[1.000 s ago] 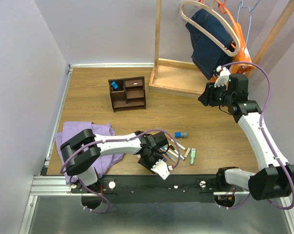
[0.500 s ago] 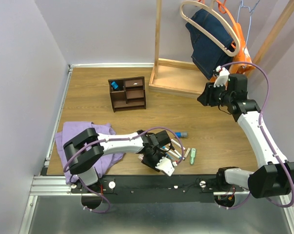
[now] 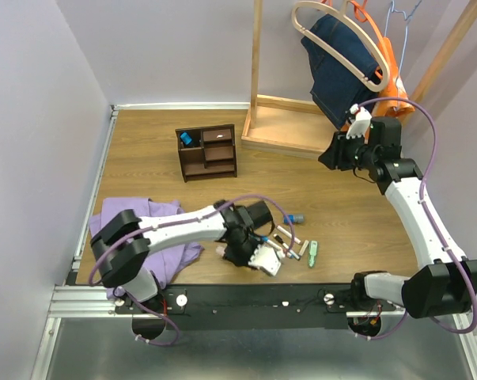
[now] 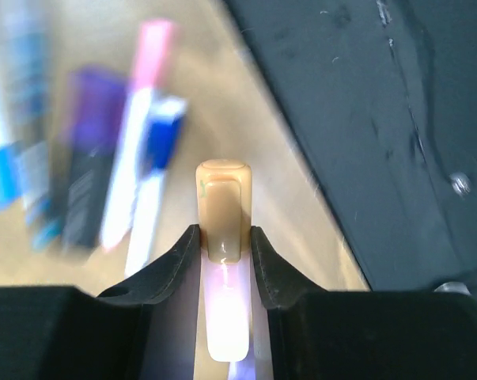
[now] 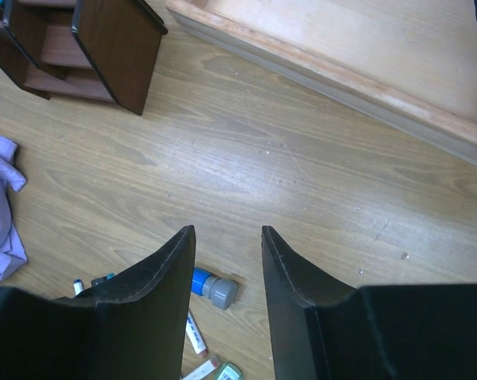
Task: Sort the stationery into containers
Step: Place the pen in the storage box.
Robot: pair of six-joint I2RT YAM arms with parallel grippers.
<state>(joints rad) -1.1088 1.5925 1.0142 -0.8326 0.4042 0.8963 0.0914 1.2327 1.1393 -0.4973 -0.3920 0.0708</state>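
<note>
My left gripper (image 3: 232,253) is shut on a pen with a beige cap and a pale pink body (image 4: 223,229), held just left of the pen pile near the table's front edge. The pen's end shows in the top view (image 3: 221,250). Several pens and markers (image 3: 285,241) lie on the wood, blurred in the left wrist view (image 4: 135,166). A blue-grey cylinder (image 3: 296,218) (image 5: 214,288) and a pale green piece (image 3: 312,252) lie beside them. The dark brown organiser (image 3: 207,152) (image 5: 111,47) stands at the back and holds a blue item (image 3: 187,139). My right gripper (image 3: 333,154) (image 5: 228,233) is open and empty, high up.
A purple cloth (image 3: 135,229) lies at the front left under the left arm. The light wooden clothes-rack base (image 3: 289,127) (image 5: 341,47) stands at the back right with jeans (image 3: 341,63) hanging above. The black base rail (image 3: 246,301) (image 4: 380,119) runs along the near edge.
My left gripper has lifted a little, still beside the pen pile, with the beige-capped pen in it. The right arm has barely moved.
</note>
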